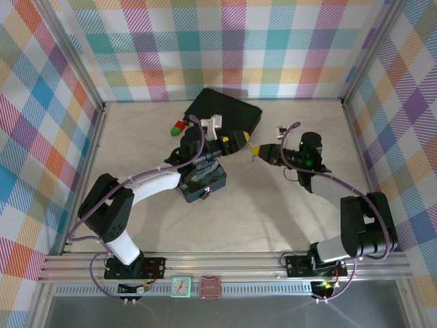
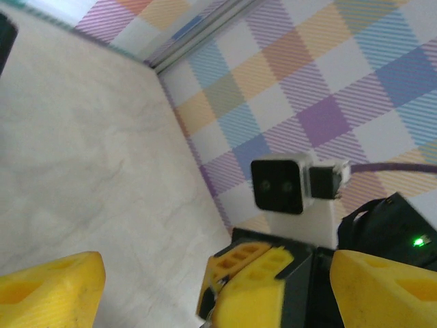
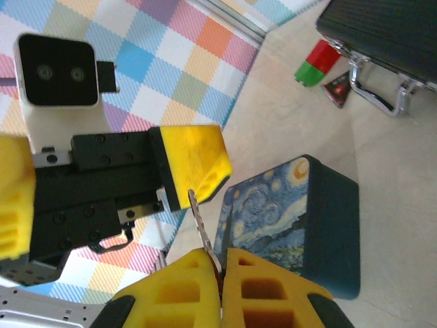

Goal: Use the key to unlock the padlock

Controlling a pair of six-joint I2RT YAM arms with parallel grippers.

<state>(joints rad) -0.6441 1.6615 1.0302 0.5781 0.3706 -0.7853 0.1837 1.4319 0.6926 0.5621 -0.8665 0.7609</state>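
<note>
Key pinched on the right, left fingers wide, the two grippers tip to tip over mid-worktop.

We've got the right gripper (image 3: 220,273) clamped on the key (image 3: 200,220), which stands up out of its fingertips towards a yellow finger (image 3: 191,164) of the left gripper (image 1: 235,141); whether they touch we can't judge. The left gripper's jaws are spread, and the right's fingertips sit in the gap between them. Just beside them the tin (image 1: 203,179) lies near the centre of the worktop (image 1: 273,219), under the left wrist. The case (image 1: 225,113) sits at the far edge, with the blocks (image 1: 179,127) by its left corner. Bare worktop runs along the near edge and out to the side walls (image 1: 48,137).
</note>
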